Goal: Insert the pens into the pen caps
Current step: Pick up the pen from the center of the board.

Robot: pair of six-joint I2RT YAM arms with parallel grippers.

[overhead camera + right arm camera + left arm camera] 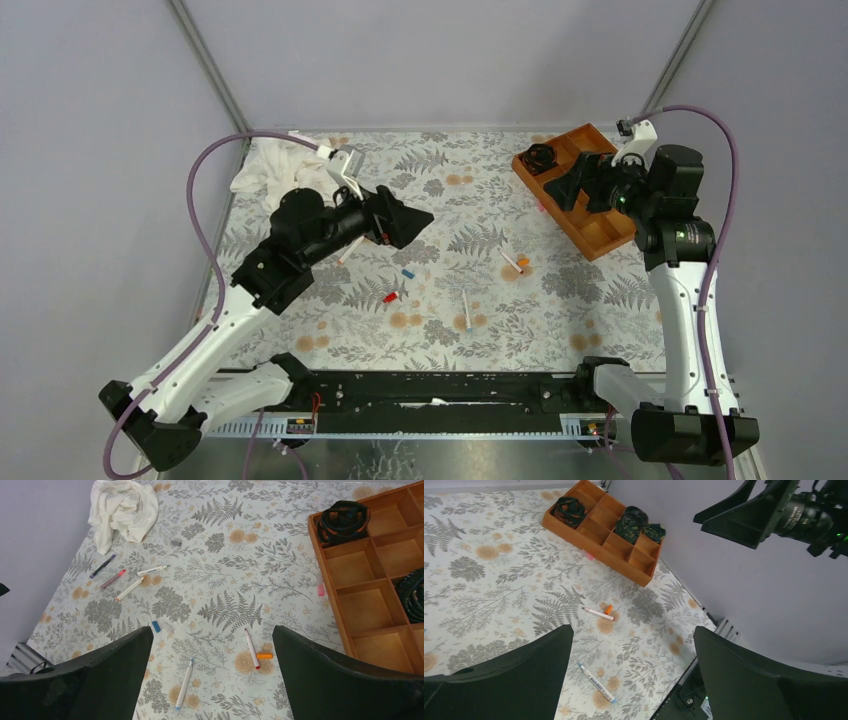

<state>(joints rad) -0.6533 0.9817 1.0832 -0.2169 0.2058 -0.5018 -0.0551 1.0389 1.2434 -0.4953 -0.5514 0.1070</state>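
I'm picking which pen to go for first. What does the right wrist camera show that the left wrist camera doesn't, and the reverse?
Only the right wrist view shows the white cloth, four pens grouped near it, and a blue cap. Only the left wrist view shows the right gripper, which is open. Both show the orange tray, the red-tipped pen beside an orange cap, the blue-tipped pen, and the pink cap by the tray.

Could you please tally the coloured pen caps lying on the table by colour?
Red cap: 1
Blue cap: 1
Orange cap: 1
Pink cap: 1
Total: 4
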